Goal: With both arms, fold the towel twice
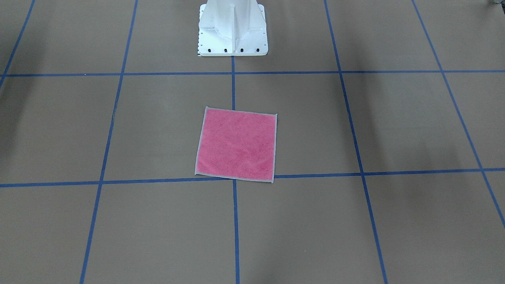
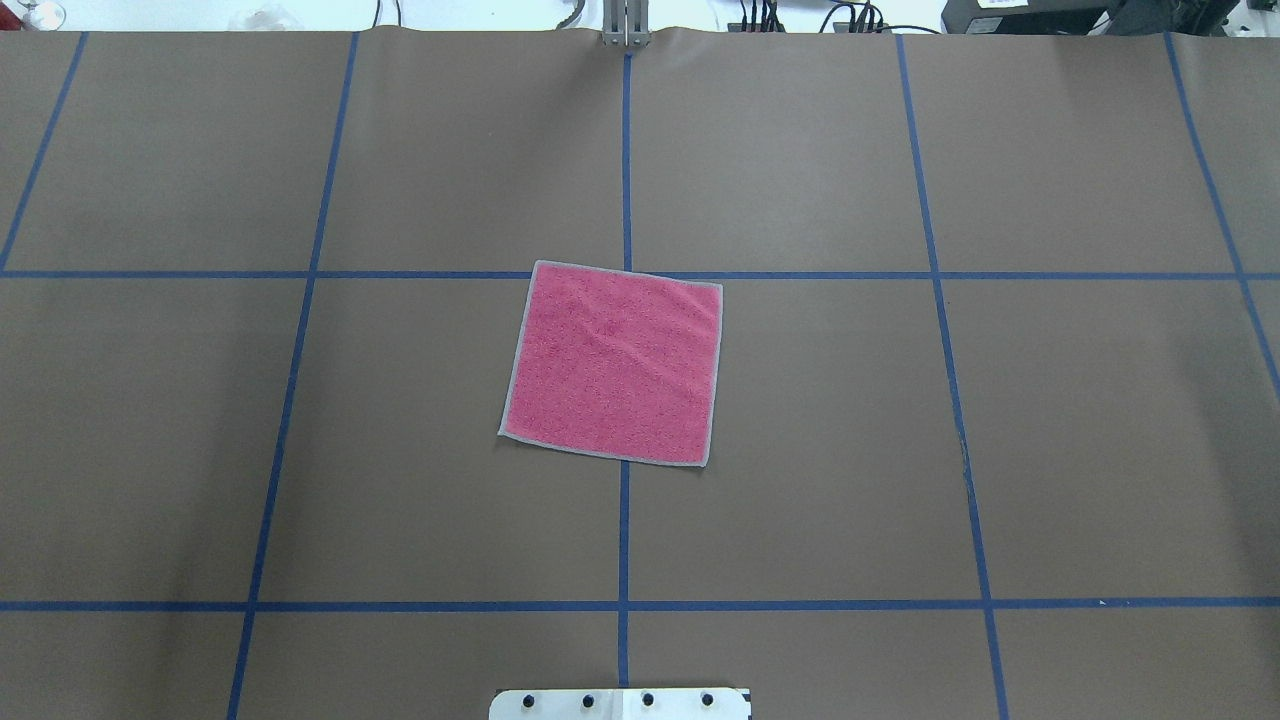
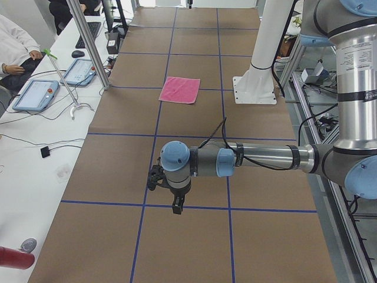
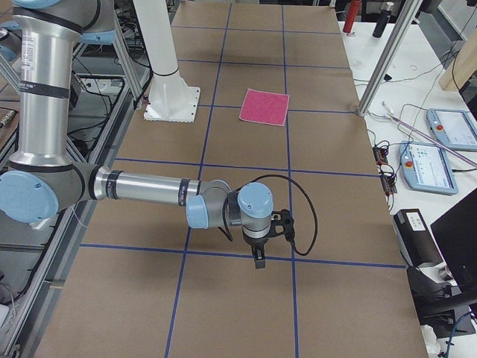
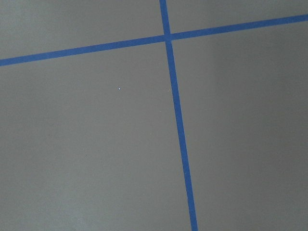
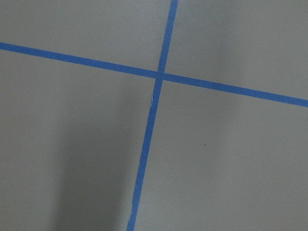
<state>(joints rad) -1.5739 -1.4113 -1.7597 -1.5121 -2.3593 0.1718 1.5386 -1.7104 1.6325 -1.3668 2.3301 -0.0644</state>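
Observation:
The towel [image 1: 236, 144] [image 2: 612, 362] lies flat and unfolded, pink face up with light grey edging, in the middle of the brown table, slightly turned against the blue tape grid. It also shows small and far off as the towel [image 3: 180, 89] [image 4: 264, 107] in both side views. My left gripper [image 3: 177, 206] hangs over the table's left end, far from the towel; I cannot tell whether it is open or shut. My right gripper [image 4: 258, 261] hangs over the right end, likewise far away, and I cannot tell its state. Both wrist views show only bare table and tape lines.
The white pedestal base [image 1: 232, 31] [image 2: 620, 703] stands behind the towel on the robot's side. A metal post [image 3: 88, 44] and a bench with tablets [image 3: 35, 94] and a seated person [image 3: 15, 50] run along the table's far side.

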